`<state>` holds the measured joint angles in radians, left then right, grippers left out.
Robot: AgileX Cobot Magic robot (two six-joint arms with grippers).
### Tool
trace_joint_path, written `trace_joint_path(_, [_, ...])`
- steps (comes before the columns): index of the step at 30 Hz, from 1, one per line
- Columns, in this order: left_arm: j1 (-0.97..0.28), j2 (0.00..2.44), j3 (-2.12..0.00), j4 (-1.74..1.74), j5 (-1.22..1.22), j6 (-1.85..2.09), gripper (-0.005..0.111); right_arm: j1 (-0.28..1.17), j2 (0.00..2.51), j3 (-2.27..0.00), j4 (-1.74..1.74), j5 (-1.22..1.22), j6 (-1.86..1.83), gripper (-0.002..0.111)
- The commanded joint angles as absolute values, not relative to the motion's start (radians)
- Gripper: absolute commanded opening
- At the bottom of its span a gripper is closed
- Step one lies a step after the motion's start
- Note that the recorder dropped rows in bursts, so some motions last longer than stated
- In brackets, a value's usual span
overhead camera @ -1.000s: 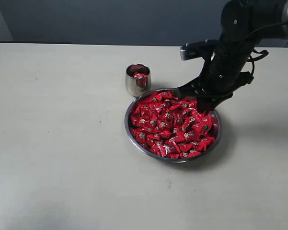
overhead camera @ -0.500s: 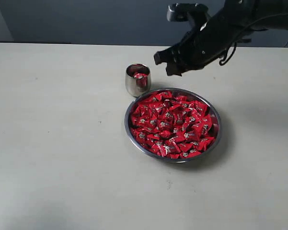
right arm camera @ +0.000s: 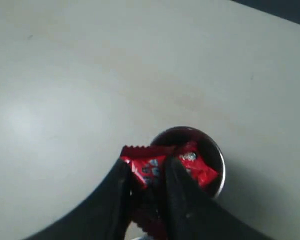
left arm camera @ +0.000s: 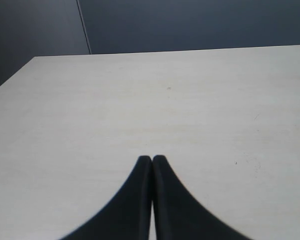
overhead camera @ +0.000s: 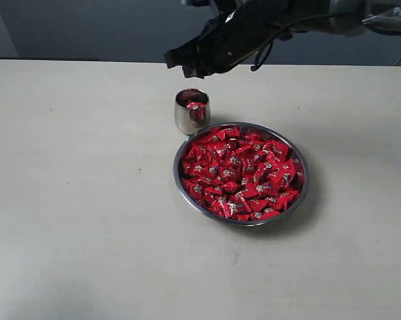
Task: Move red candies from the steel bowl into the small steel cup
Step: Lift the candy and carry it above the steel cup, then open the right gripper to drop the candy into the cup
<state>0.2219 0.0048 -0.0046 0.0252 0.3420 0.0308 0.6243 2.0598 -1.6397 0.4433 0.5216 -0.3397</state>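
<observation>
- The right gripper [overhead camera: 187,65] had left the bowl [overhead camera: 178,177], where it was a second earlier.
- Its jaws were clamped on one red candy [right arm camera: 146,165].
- The cup [overhead camera: 191,112] stood below the jaws, just ahead of their tips, and held one candy, perhaps more; the view was dim.
- The bowl's candies [overhead camera: 240,175] looked unchanged, well clear of the jaws.
- The left gripper [left arm camera: 151,161] had its jaws together over the table [left arm camera: 140,100].
</observation>
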Motion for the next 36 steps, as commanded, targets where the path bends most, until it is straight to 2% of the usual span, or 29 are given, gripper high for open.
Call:
trace_joint_path(1, [0.217, 0.0, 0.0, 0.027, 0.334, 0.029, 0.0, 0.643, 2.107, -1.675, 0.435, 0.443, -0.34, -0.001])
trace_joint_path(14, [0.217, 0.0, 0.0, 0.027, 0.334, 0.029, 0.0, 0.654, 2.214, -1.765, 0.371, 0.428, -0.258, -0.001])
trace_joint_path(22, [0.217, 0.0, 0.0, 0.027, 0.334, 0.029, 0.0, 0.659, 2.218, -1.779, 0.132, 0.428, -0.058, -0.001])
trace_joint_path(36, [0.217, 0.0, 0.0, 0.027, 0.334, 0.029, 0.0, 0.659, 2.248, -1.779, 0.121, 0.441, -0.051, -0.001])
